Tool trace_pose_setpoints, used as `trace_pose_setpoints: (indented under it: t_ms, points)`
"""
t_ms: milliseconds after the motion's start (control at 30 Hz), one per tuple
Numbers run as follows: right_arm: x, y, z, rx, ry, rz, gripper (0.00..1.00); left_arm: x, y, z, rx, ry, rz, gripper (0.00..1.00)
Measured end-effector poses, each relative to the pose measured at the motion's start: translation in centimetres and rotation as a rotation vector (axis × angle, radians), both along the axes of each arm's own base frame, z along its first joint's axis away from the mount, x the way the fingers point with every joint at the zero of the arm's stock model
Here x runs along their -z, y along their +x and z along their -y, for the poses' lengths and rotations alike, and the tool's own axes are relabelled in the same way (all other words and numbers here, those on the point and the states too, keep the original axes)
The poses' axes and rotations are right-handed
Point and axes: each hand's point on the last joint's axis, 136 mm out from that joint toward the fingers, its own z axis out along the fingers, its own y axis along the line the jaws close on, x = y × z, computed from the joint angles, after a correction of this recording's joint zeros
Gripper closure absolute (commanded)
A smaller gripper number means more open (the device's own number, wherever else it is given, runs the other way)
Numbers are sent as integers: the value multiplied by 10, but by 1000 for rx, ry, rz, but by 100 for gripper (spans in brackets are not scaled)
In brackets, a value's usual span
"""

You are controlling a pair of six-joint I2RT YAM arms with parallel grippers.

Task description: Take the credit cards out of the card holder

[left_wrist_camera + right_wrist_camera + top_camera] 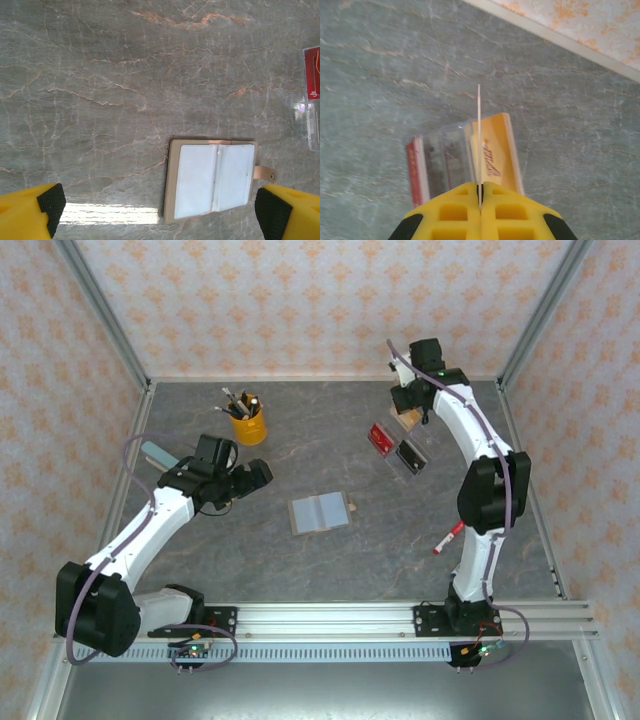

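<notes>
Your left gripper stands wide apart at 10 o'clock from the card holder, which lies open and flat in the middle of the table. Your right gripper, at 1 o'clock from it, is clamped on one thin card, held on edge

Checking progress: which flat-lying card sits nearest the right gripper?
The tan-orange card, just beyond the right gripper; the red card and black card lie farther off.

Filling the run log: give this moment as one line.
left gripper: open, near card holder, not touching | card holder: open flat on table | right gripper: shut on card, edge-on above clear tray
</notes>
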Motion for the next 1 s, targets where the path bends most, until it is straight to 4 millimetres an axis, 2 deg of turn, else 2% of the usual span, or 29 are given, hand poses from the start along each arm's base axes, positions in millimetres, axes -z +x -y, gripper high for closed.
trace_pose_setpoints:
  t_ms: [200,533,767,1000]
  points:
    - [20,3,15,-45,-60,-68,100,1,-1,0,0,0,-5,0]
    - [33,0,15,-111,-105,-123,100,5,-1,1,6,-5,-22,0]
    - [41,-5,16,-129,-119,-157,91,4,-1,5,16,-24,-20,0]
    - [35,-3,17,-129,-126,-146,85,2,2,7,20,-33,-9,0]
